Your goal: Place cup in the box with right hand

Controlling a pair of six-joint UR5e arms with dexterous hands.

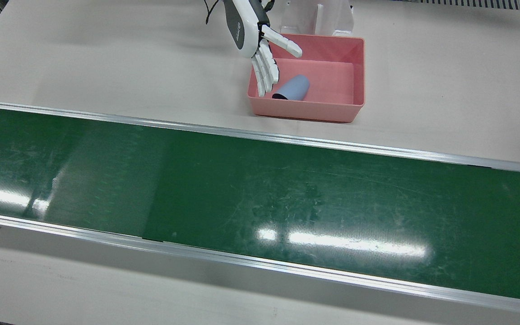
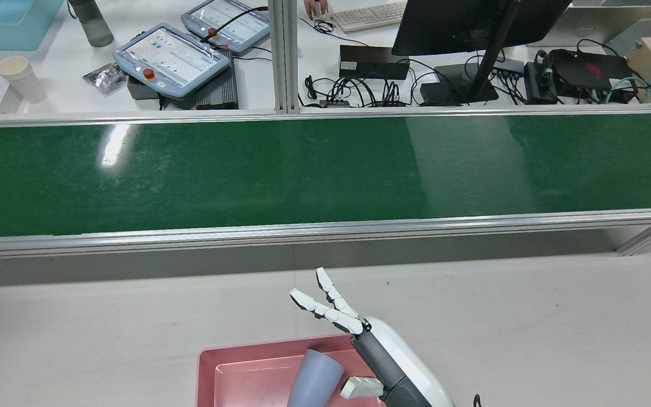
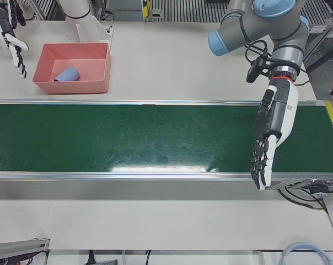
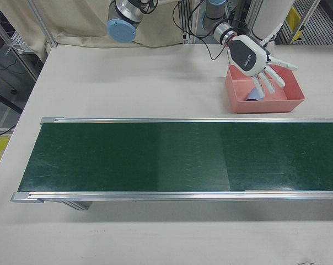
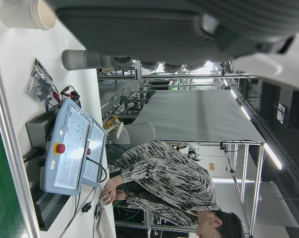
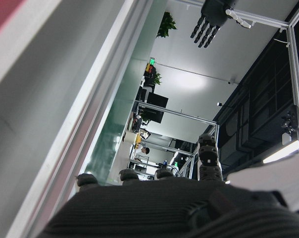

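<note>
Cup (image 1: 292, 87) lies on side inside box (image 1: 358, 67), near its right-hand-side wall, apparently released. Right hand (image 1: 260, 49) above that box edge, fingers spread, empty. Left hand (image 3: 267, 148) far from box over conveyor (image 1: 260, 198), fingers extended, idle.

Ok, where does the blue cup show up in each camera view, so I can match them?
Front view: cup lying on its side in the pink box, top centre.
Rear view: bottom edge, beside the right hand.
Left-front view: upper left.
Right-front view: partly hidden behind the fingers.
Hand views: not in them.
Shared landmark: the pink box.
</note>
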